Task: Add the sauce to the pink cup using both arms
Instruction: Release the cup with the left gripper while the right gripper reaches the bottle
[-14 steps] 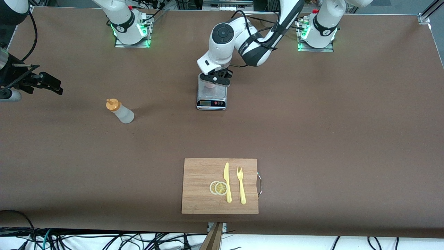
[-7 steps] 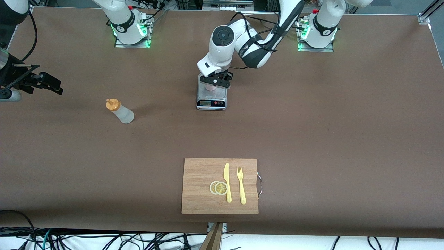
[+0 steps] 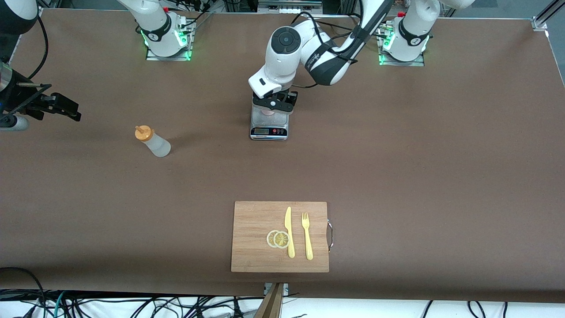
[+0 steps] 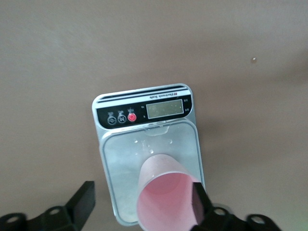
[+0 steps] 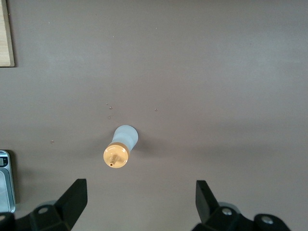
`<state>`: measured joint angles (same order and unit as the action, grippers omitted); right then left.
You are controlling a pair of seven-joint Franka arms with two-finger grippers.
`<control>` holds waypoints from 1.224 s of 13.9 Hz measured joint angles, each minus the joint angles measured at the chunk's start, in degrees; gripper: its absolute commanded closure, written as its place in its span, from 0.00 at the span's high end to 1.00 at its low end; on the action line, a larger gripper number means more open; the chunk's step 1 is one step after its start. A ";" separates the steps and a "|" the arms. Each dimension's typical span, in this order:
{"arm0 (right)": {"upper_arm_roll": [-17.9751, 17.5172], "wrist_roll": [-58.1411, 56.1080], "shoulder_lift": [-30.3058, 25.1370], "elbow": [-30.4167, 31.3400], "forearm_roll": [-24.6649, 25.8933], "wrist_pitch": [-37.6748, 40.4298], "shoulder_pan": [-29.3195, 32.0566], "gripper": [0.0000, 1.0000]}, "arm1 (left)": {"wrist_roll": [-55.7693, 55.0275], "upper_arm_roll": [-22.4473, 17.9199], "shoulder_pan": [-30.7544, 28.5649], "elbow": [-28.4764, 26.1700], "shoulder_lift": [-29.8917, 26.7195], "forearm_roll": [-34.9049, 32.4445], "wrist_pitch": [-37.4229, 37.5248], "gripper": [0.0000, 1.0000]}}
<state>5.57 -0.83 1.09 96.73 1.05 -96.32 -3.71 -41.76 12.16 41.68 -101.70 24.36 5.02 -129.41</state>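
The pink cup [image 3: 267, 111] [image 4: 166, 197] stands upright on the steel plate of a kitchen scale [image 3: 269, 130] [image 4: 120, 159] at the middle of the table, near the robots' bases. My left gripper [image 3: 273, 104] [image 4: 142, 199] hangs just over the cup, open. One finger [image 4: 198, 197] is close against the cup's rim and the other stands well apart from it. The sauce [image 3: 152, 141] [image 5: 121, 147], a whitish bottle with an orange cap, stands alone toward the right arm's end. My right gripper [image 3: 66, 109] [image 5: 139, 192] is open with nothing between its fingers, high over the table beside the bottle.
A wooden cutting board [image 3: 256, 221] lies near the front camera's edge. On it are a yellow knife [image 3: 289, 232], a yellow fork [image 3: 306, 236] and two lemon slices [image 3: 278, 239]. Bare brown table lies between the bottle and the scale.
My left gripper has opened and let go of the pink cup, which now stands free on the scale. The right arm has barely moved.
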 measured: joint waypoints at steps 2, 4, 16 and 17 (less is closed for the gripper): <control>0.00 -0.04 0.60 0.01 -0.03 0.00 -0.01 1.00 | 0.00 -0.39 -1.81 0.40 -3.41 0.00 3.42 1.00; -0.18 -0.45 1.66 0.11 -0.06 0.01 -0.11 1.00 | 0.01 -0.68 -4.37 0.58 -7.33 0.00 7.00 1.00; 0.17 -63.03 11.93 0.57 -15.66 1.14 7.18 1.00 | 18.63 -7.53 -29.20 13.10 -18.63 -0.02 37.78 1.00; 0.28 -68.52 13.35 0.67 -19.36 2.29 9.34 1.00 | 21.72 -7.63 -31.34 13.11 -19.16 -0.06 38.99 1.00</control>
<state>5.85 -69.36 14.45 97.40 -18.32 -94.02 5.62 -20.04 4.53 10.35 -88.59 5.20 4.96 -90.42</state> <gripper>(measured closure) 0.000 0.000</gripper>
